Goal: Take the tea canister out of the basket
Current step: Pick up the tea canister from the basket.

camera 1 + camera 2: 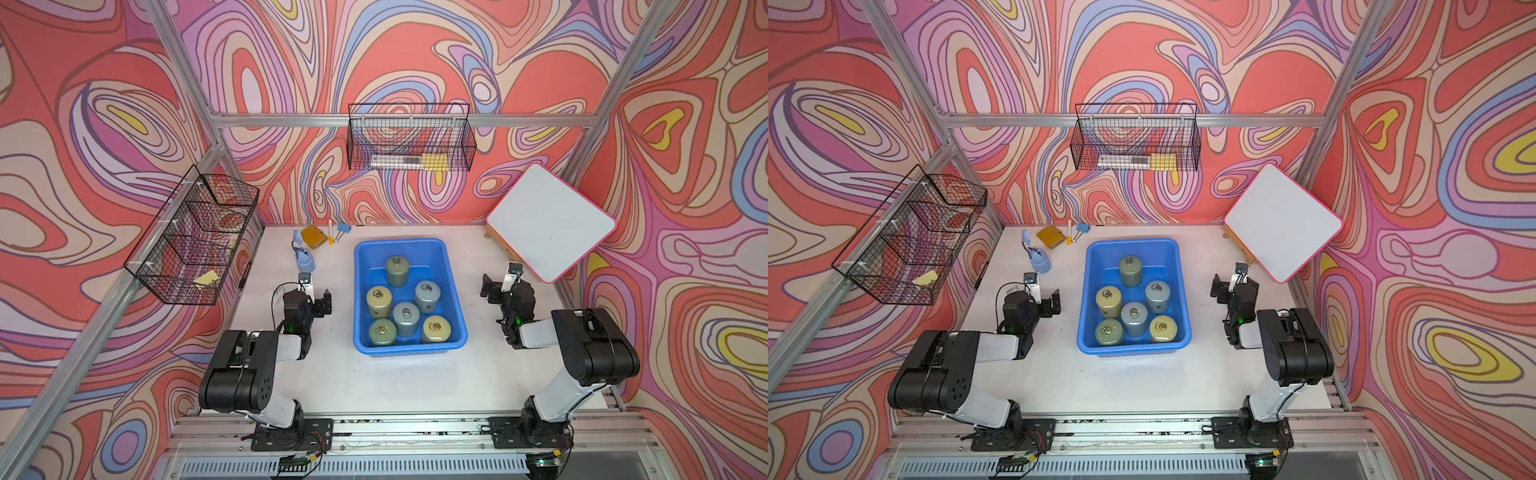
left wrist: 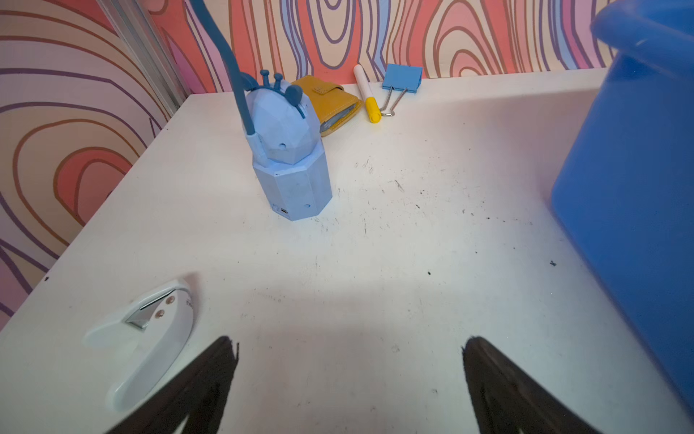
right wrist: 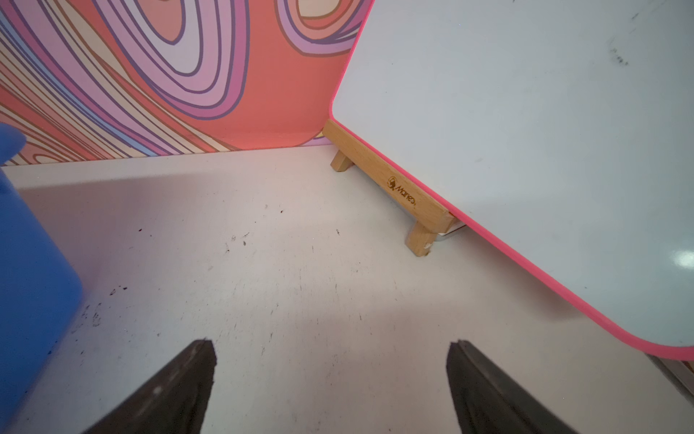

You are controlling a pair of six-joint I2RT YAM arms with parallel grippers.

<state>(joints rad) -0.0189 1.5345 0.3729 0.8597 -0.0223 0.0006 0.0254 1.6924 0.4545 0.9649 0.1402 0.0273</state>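
Basket sits mid-worktop, between the two arms. Six canisters stand upright inside it. One olive canister is alone at the far end. Five cluster toward the near end: two yellowish, two grey-blue, one green. All have ring pulls on the lids.

Left fingers are spread wide, holding nothing, low over bare worktop beside the basket's left wall. Right fingers are also wide apart and empty, on the basket's right side, facing the whiteboard on its wooden stand.

Past the left fingers are a blue lamp, wallet, marker and binder clip. A white tool lies close by them.
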